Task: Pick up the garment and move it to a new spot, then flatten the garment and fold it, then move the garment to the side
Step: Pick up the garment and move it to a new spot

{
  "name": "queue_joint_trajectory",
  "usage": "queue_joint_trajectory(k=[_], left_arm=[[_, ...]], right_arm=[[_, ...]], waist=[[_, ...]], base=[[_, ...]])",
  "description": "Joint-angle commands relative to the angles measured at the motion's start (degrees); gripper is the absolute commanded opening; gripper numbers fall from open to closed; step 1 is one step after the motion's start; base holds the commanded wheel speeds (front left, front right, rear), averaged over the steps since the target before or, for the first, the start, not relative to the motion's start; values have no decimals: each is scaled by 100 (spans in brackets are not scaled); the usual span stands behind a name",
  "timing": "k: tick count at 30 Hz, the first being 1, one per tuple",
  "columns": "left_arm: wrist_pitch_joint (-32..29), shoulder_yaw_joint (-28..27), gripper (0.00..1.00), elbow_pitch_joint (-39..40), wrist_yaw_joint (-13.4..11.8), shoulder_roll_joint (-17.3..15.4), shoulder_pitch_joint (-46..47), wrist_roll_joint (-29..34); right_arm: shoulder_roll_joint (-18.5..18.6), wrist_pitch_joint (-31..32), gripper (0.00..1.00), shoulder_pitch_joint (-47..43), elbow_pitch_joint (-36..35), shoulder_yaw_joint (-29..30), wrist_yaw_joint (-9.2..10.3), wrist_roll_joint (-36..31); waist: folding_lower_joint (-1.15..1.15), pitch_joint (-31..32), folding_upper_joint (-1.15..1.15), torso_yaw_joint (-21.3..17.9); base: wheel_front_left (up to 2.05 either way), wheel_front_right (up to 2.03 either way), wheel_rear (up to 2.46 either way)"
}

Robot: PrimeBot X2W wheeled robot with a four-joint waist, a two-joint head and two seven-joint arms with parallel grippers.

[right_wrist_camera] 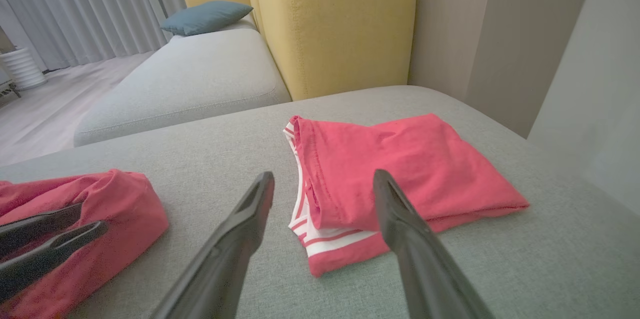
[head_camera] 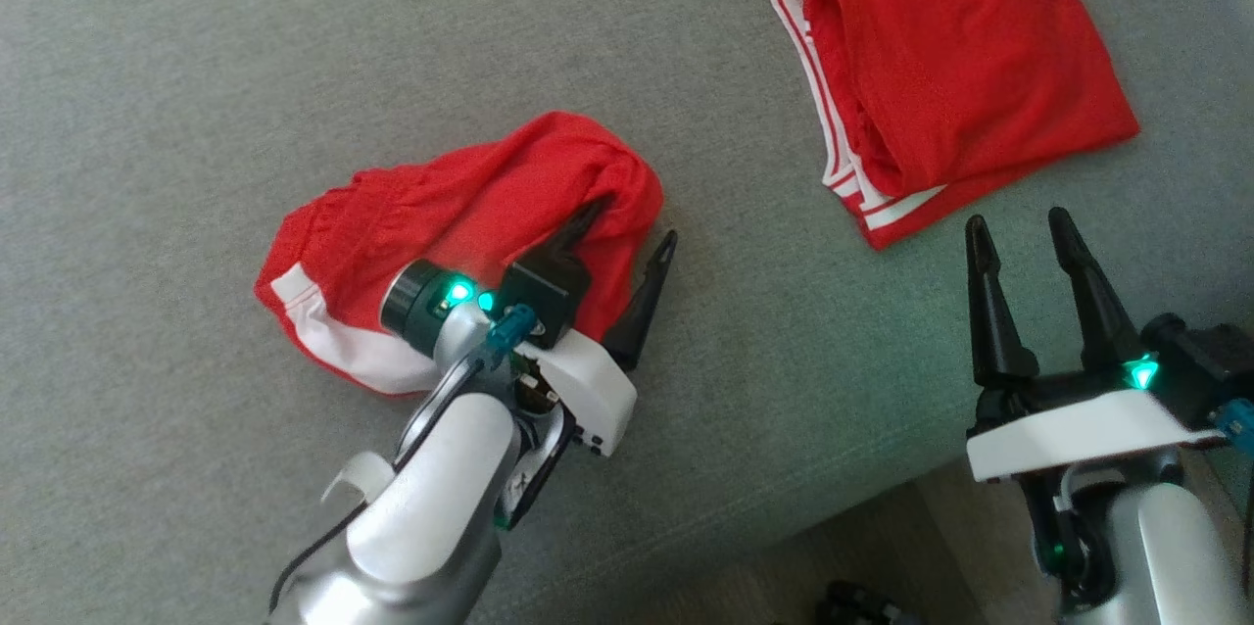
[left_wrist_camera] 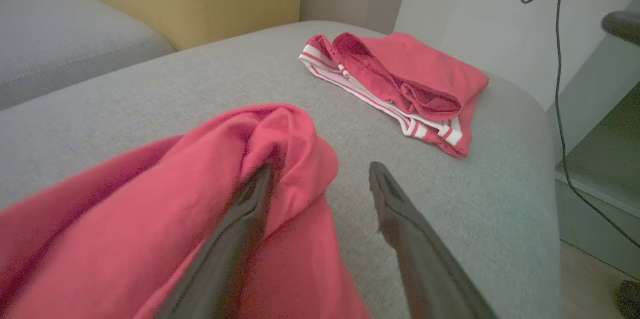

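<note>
A crumpled red garment [head_camera: 470,223] with a white side stripe lies bunched on the grey cushion [head_camera: 196,67]. My left gripper [head_camera: 637,221] stands open at its right end. One finger [left_wrist_camera: 240,229] is pressed into a fold of the red garment [left_wrist_camera: 150,209]; the other finger [left_wrist_camera: 410,239] is over bare cushion, with some cloth lying between them. From the right wrist, the left gripper [right_wrist_camera: 92,218] rests on that garment [right_wrist_camera: 125,214]. My right gripper [head_camera: 1017,218] is open and holds nothing, just short of a second, folded red garment [head_camera: 960,67].
The folded red garment [right_wrist_camera: 400,169] with white stripes lies at the cushion's far right corner [left_wrist_camera: 400,84]. The cushion's front edge [head_camera: 862,507] runs below my right gripper. A yellow sofa back [right_wrist_camera: 340,24] and a grey seat [right_wrist_camera: 200,74] stand beyond; a cable [left_wrist_camera: 560,84] hangs at the right.
</note>
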State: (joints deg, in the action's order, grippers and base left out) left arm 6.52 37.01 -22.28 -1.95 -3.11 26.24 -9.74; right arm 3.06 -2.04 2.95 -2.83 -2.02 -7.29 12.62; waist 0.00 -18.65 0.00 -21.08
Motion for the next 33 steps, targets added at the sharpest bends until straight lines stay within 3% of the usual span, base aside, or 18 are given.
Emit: queue_joint_trajectory(k=[1, 9, 18, 23, 26, 33], left_arm=[[132, -92, 100, 239, -6, 18, 232, -11], [628, -219, 100, 886, -352, -98, -41, 4], [804, -1211, 100, 1444, -1150, -593, -619, -187], [833, -1652, 100, 1555, -1381, -804, -938, -303], [842, -1877, 100, 1640, -1401, -954, -1174, -379], [846, -2205, 100, 1769, -1175, -1195, -1607, -586]], right_arm=[[22, -68, 100, 142, -160, -104, -20, 15], [49, 33, 100, 54, -200, -31, -20, -91], [143, 247, 100, -92, -415, -19, -20, -177], [191, 339, 100, -153, -477, -28, -20, -203], [218, 403, 100, -198, -507, -40, -20, -220], [232, 500, 100, -369, -502, -86, -20, -223]], waist=[[0, 76, 0, 96], [0, 509, 0, 758], [0, 787, 0, 1564], [0, 871, 0, 1863], [0, 937, 0, 2020], [0, 1135, 0, 2145]], base=[[0, 0, 0], [0, 0, 0], [0, 0, 0], [0, 0, 0], [0, 0, 0], [0, 0, 0]])
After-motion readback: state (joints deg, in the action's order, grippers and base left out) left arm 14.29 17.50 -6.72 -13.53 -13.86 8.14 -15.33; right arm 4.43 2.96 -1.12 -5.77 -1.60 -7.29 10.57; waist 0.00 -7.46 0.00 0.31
